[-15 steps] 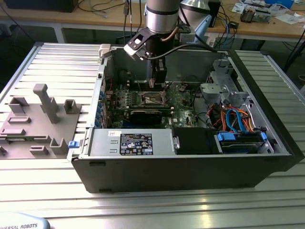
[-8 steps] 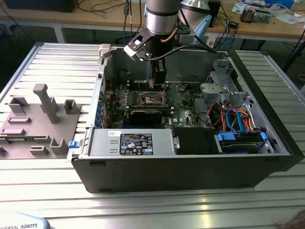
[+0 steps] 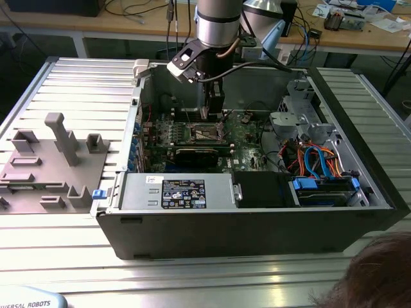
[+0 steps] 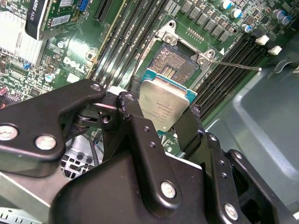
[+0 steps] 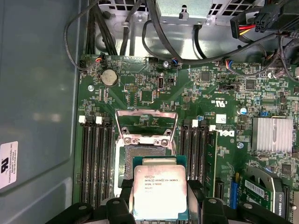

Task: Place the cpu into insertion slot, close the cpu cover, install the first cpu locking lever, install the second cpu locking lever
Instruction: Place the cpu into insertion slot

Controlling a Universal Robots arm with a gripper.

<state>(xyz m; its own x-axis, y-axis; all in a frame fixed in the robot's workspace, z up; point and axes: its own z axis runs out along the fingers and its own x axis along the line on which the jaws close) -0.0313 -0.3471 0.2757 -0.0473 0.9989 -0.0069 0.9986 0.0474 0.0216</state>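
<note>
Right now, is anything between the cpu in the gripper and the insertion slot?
Nothing visible. The gripper holds the cpu close above the insertion slot, whose contacts lie bare. The cpu cover is swung open, clear of the slot.

Silver-grey cpu, green circuit board, black gripper, silvery cpu cover, gold-tinged insertion slot

Even, bright light — soft glare on the cpu and ribbed table.
</note>
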